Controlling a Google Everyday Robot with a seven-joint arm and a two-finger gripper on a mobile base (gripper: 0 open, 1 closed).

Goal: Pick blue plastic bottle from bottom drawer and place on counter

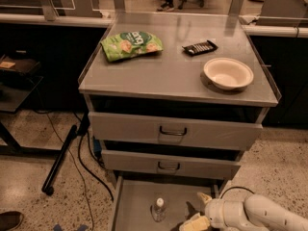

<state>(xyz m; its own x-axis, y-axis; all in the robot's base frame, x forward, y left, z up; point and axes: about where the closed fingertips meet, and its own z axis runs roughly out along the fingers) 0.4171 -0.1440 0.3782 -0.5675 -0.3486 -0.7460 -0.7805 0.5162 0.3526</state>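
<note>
A small clear plastic bottle with a white screw cap (159,209) stands upright on the plain floor of the lowest, wide, shallow grey metal drawer (134,201), which is pulled out at the bottom centre of the frame. The bottle is near the middle of that floor, apart from both thin side walls.

The tool (196,211), at the end of a white rounded arm (262,216) that enters from the lower right corner, sits low over the right part of the same drawer. Its two pale yellowish fingers (204,197) are spread apart with nothing between them. It is to the right of the bottle, near it but not touching.

Directly above the open drawer, two grey drawers with metal handles, the middle one (168,166) and the upper one (173,130), overhang its rear part.

The flat grey brushed-metal surface (159,73) with low side rims fills the centre of the frame. It carries a crumpled green snack bag (131,45) at upper left, a dark flat wrapper (199,47) at upper centre and a round cream bowl (228,73) at right, all well apart from each other.

At lower left, a black pole (60,159) and dark cables (85,163) lie on the speckled floor beside the cabinet.
</note>
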